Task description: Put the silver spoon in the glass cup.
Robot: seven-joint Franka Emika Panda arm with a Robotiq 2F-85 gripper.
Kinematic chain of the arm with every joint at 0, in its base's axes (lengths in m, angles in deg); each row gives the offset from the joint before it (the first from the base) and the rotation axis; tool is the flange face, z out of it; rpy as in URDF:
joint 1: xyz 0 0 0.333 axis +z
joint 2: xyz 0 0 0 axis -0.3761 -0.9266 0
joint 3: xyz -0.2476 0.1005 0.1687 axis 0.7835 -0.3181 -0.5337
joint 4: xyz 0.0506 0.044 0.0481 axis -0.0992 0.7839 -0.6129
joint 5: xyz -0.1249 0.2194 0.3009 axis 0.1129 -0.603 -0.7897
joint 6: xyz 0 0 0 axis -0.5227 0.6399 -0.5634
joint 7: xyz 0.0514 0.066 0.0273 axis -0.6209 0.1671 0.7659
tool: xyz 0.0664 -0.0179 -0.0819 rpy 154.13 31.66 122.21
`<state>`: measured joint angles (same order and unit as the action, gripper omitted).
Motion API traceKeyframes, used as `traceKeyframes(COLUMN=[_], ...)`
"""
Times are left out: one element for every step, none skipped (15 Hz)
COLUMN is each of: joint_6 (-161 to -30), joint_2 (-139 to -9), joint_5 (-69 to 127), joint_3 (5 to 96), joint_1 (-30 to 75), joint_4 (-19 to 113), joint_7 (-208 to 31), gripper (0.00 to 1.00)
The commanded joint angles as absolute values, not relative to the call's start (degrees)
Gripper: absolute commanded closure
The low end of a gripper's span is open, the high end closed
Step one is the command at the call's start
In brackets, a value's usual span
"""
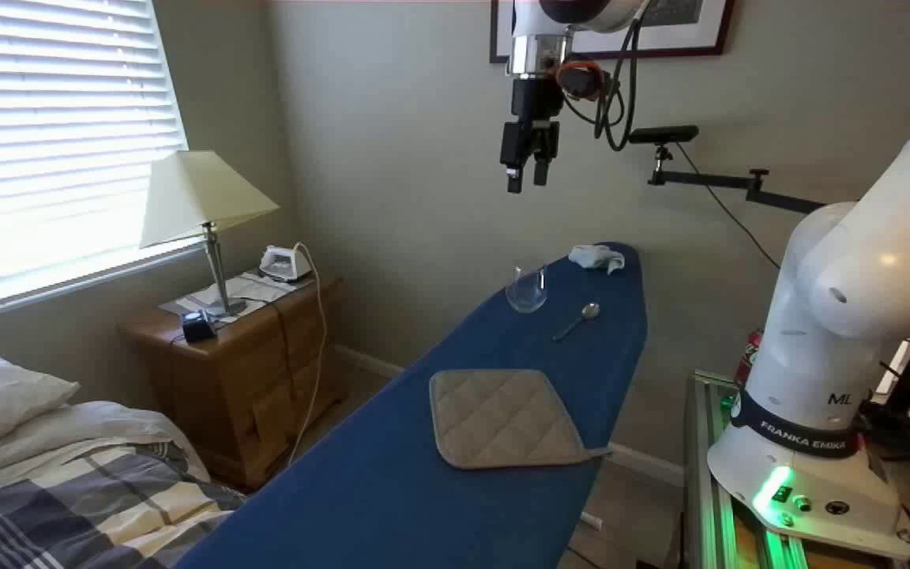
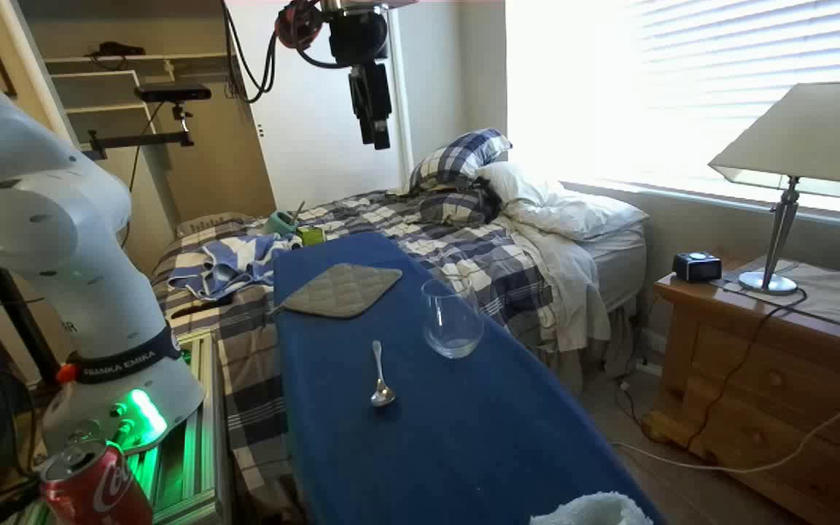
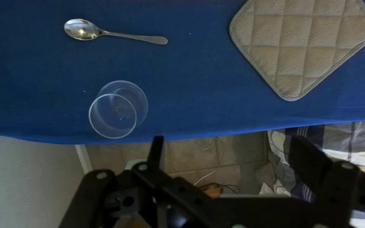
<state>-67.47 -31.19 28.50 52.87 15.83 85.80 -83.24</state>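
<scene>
the silver spoon [image 3: 116,34] lies flat on the blue ironing-board surface [image 3: 195,79], its handle toward the tan quilted potholder [image 1: 502,419]. near the spoon and apart from it, the clear glass cup [image 3: 118,109] stands upright close to the edge. a crumpled white cloth [image 1: 597,258] lies toward the narrow end. the gripper [image 1: 528,186] hangs high above the surface, its jaws wide apart.

Blue ironing board [image 2: 464,445] carries glass cup [image 3: 118,109], silver spoon [image 3: 117,34], tan quilted pad [image 1: 502,419], whitish lump [image 1: 596,258]. Cup upright, spoon flat.
</scene>
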Motion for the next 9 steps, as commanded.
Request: traceKeyframes(joint_6=[-67.30,-67.30,-67.30,-67.30,-67.30,-67.27,-67.18,-66.27,-65.26], joint_2=[-31.24,-31.24,-31.24,-31.24,-31.24,-31.06,-31.31,-31.61,-31.76], joint_5=[28.45,28.45,28.45,28.45,28.45,29.27,29.40,28.46,28.12], joint_3=[52.78,52.78,52.78,52.78,52.78,52.93,53.59,55.16,56.32], joint_1=[15.71,15.71,15.71,15.71,15.71,15.06,14.40,13.87,13.42], joint_4=[85.64,85.64,85.64,85.64,85.64,86.66,87.53,88.42,89.08], joint_7=[-83.17,-83.17,-83.18,-83.18,-83.18,-83.71,-83.85,-82.46,-81.18], gripper=[0.00,0.00,0.00,0.00,0.00,0.00,0.00,0.00,0.00])
